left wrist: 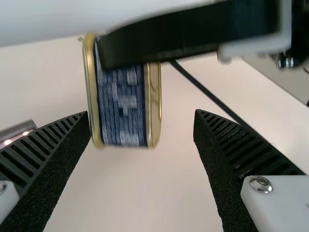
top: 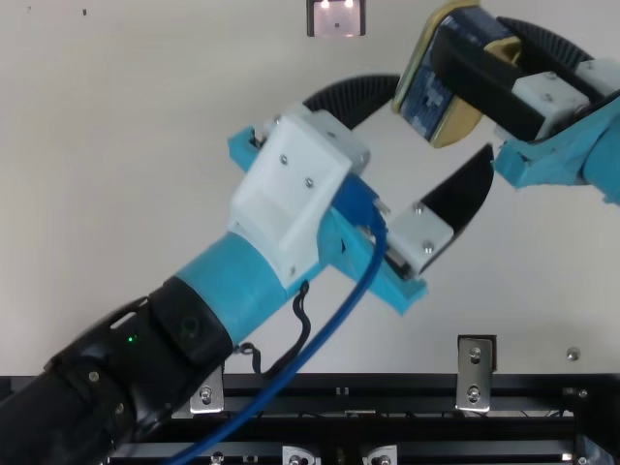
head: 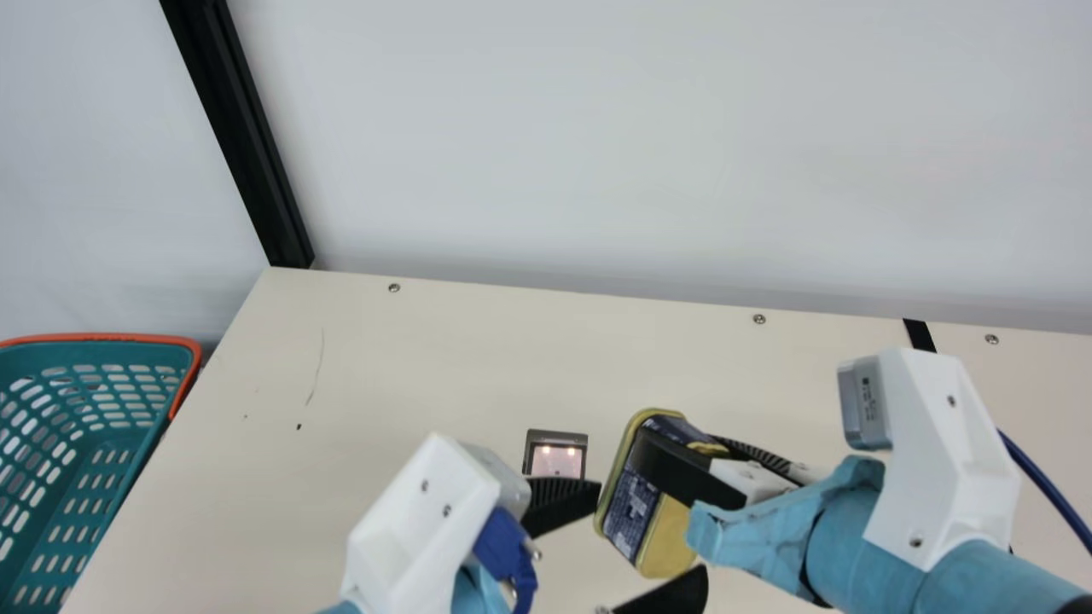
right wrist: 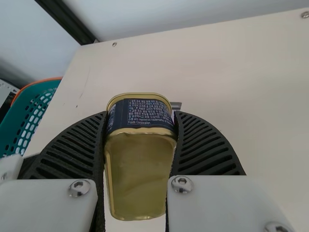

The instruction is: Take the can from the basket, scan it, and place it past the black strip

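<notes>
Table: cream, running beneath both arms; its bare surface [head: 409, 358] reaches a pale wall at the far side.
Basket: teal with an orange rim [head: 193, 350], beside the table's left end.
Black strip: on the table [head: 920, 334], right of both grippers, its far end at the back edge.
Left gripper: [top: 444, 117] in front of the can, reaching in from the near left; its fingers are spread wide, with nothing pinched between them. Whether a tip touches the can, I cannot tell.
Right gripper: [top: 473, 31] reaching in from the right, its fingers pinching the can by two opposite labelled sides.
Can: gold with a dark blue label [head: 631, 507], oblong with rounded corners, in the right gripper, raised over the table.
Can's facing: one gold end looks back toward the right wrist; the opposite end, with its gold rim, looks left. A narrow label side with pale lettering is uppermost.
Can's long axis: steep, close to upright but tilted, running across the right fingers rather than along them.
Can and fingers: lodged between the right fingers at their tips, part of it hanging below them; ahead of the left gripper's open gap.
Scanner: small, dark-framed, with two lights [head: 555, 459], left of the can.
</notes>
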You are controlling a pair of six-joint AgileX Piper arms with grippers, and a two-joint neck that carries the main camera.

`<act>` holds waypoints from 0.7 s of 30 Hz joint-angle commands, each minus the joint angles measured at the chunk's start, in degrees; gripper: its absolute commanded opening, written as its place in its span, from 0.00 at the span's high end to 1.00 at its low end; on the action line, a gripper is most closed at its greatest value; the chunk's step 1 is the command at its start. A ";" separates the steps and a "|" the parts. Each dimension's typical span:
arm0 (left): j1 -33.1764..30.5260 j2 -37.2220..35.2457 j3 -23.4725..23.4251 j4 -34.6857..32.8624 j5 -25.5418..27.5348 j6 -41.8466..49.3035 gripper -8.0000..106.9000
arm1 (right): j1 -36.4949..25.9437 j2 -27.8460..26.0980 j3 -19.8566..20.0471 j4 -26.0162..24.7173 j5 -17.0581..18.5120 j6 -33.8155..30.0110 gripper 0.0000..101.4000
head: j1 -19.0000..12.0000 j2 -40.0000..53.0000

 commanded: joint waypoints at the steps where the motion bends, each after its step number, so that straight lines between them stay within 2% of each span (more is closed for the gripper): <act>1: -0.25 -0.28 0.32 0.51 2.18 0.04 0.15 | -0.33 -0.09 0.09 -0.40 -0.54 0.40 1.00 | -1.59 -0.45; 5: 0.51 -1.07 1.19 0.97 5.69 1.23 0.15 | -1.11 -0.34 0.28 -1.65 -1.27 1.13 1.00 | -1.59 -0.45; 12: 5.62 -3.15 2.97 0.76 9.95 5.26 0.15 | -2.13 -1.03 0.37 -4.57 -2.04 2.32 1.00 | -1.59 -0.45; 17: 12.41 -5.17 4.32 2.85 11.78 7.52 0.15 | -2.56 -1.59 0.34 -6.55 -2.25 2.97 1.00 | -1.59 -0.45; 21: 20.25 -7.51 5.35 6.98 12.52 7.59 0.15 | -2.80 -2.14 0.29 -7.94 -2.08 3.30 1.00 | -1.59 -0.45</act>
